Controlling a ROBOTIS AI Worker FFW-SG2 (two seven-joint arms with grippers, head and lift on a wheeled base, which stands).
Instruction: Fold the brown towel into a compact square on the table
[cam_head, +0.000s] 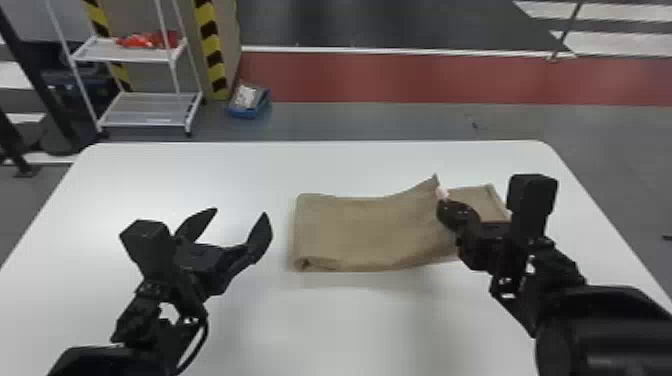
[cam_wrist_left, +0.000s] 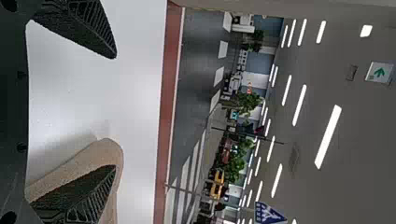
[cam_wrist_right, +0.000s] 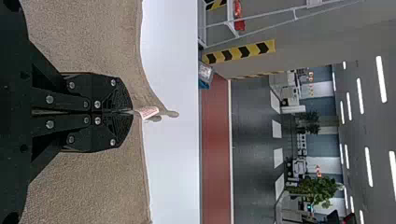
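Clock bearings read over the head view, 12 at the far table edge. Grippers, two. The right gripper (cam_head: 442, 201) is clenched on the brown towel, its two fingers brought together over a pinch of fabric; one small pale label (cam_wrist_right: 148, 112) pokes out at the fingertips. The left gripper (cam_head: 239, 216) is released, two fingers spread wide, holding nothing, at 9 o'clock from the towel. Towel, one: the brown towel (cam_head: 360, 225) lies folded on the table, right of centre, long way from 9 to 3 o'clock. Its upper layer rises to a peak at the right gripper, at about 2 o'clock from the towel's middle; a lower layer (cam_head: 477, 200) lies flat beyond, toward 3. Rolled layers show at its 8 o'clock corner. Table, one, white (cam_head: 225, 165). Past it: one white rack (cam_head: 150, 122) at 10 to 11 o'clock, two shelves visible, red items (cam_head: 145, 40) on the upper one; one blue bin (cam_head: 244, 114) at 11; one red floor band (cam_head: 425, 75) from 12 toward 2.
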